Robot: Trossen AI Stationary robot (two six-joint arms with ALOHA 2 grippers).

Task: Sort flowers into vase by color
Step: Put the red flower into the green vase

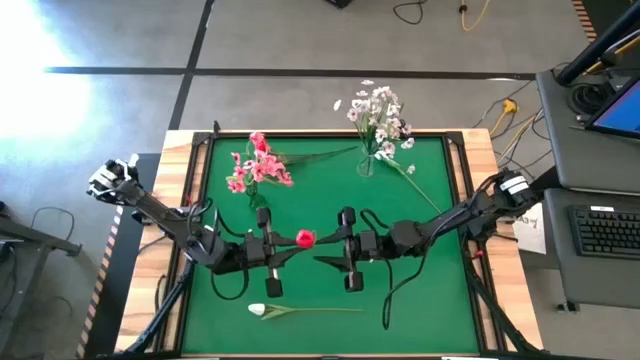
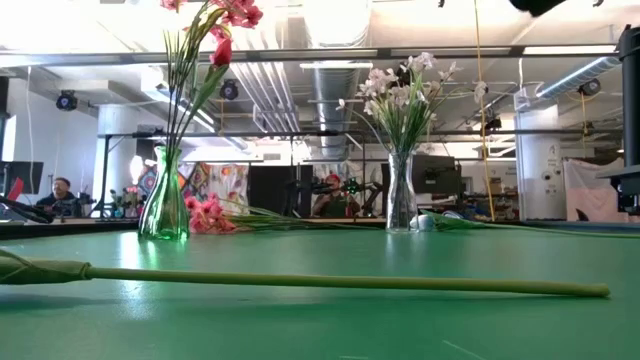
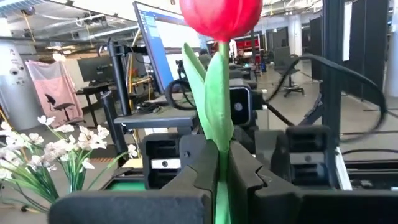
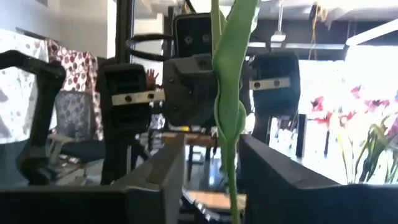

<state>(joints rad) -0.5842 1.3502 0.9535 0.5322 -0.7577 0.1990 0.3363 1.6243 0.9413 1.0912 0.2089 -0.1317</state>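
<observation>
A red tulip (image 1: 305, 238) hangs over the middle of the green mat between my two grippers. My left gripper (image 1: 288, 243) is shut on its green stem (image 3: 219, 118), and the red bud (image 3: 221, 15) shows beyond the fingers. My right gripper (image 1: 322, 243) faces it from the table's right. It is open, with one finger on each side of the same stem (image 4: 229, 124) and a gap showing. A green vase (image 2: 163, 208) holds pink flowers (image 1: 255, 170). A clear vase (image 2: 400, 200) holds white sprays (image 1: 378, 112). Both arms are mostly out of the low view. My left gripper pinches the tulip's stem (image 3: 217, 163) between its two fingers, a short way below the bud. The fingers (image 3: 186, 168) come level from the table's left and lie across the stem. The tulip is lifted clear of the mat.
A white-budded flower (image 1: 300, 310) lies flat near the mat's front edge, long across the low view (image 2: 300, 282). One flower (image 1: 415, 185) lies right of the clear vase and another (image 1: 320, 155) behind the green one. A wooden rim (image 1: 185, 170) frames the mat.
</observation>
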